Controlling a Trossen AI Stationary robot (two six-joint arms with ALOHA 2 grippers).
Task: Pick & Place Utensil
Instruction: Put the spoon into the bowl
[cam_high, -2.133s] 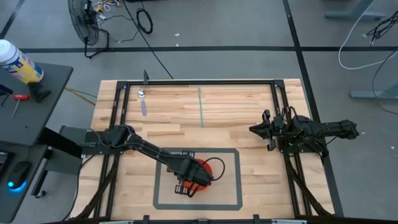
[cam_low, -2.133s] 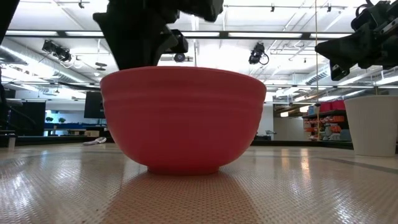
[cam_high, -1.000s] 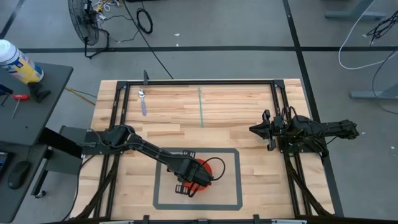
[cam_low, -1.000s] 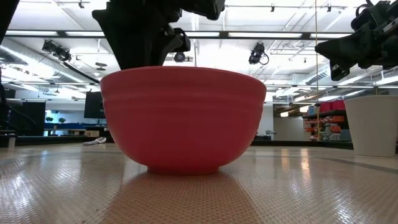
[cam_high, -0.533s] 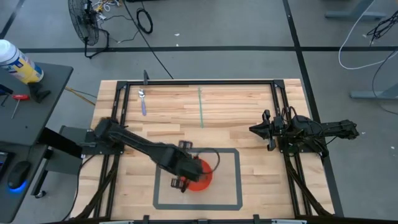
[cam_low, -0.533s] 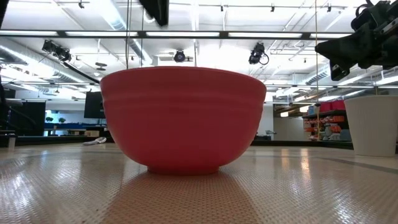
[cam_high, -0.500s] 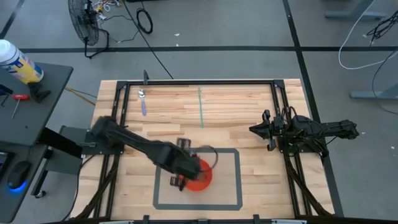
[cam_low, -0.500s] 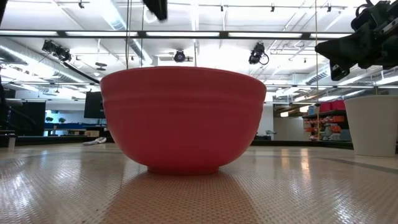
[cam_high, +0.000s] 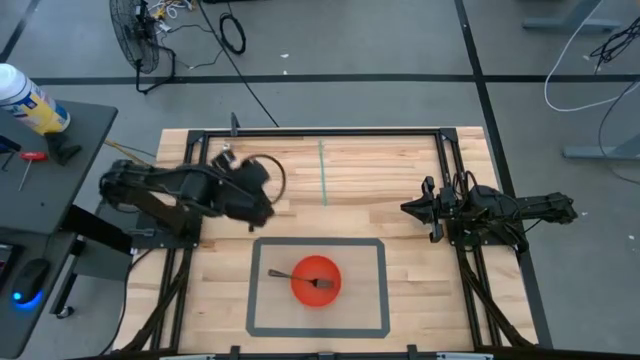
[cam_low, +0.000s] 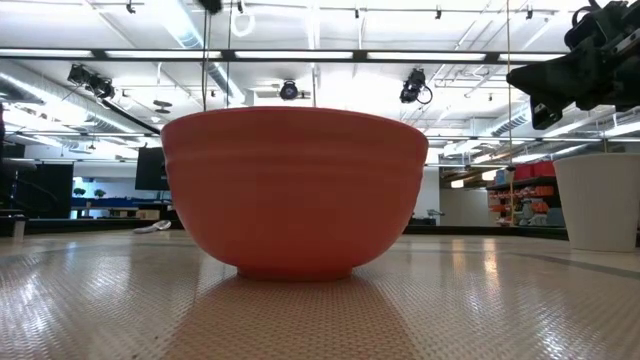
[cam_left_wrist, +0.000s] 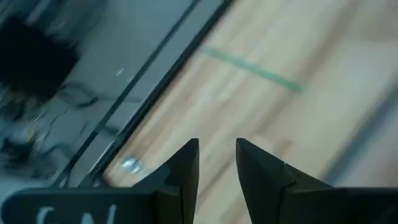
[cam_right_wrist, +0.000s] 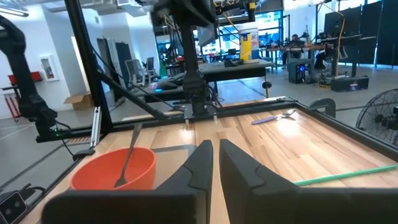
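Observation:
A red bowl stands in the taped rectangle near the table's near edge; it fills the low view. A metal fork lies in it, tines inside and handle leaning out over the left rim; it also shows in the right wrist view. A spoon lies on the table at the far left. My left gripper hovers left of centre, far from the bowl, its fingers a little open and empty. My right gripper waits at the table's right, shut.
A green tape line runs across the middle of the table's far half. A black frame rail borders the table. Free wood lies between the bowl and my right gripper. The spoon also shows in the right wrist view.
My left gripper has risen from over the bowl and swung away toward the table's far left. The fork, which the gripper covered before, now shows lying in the bowl. The bowl has not moved.

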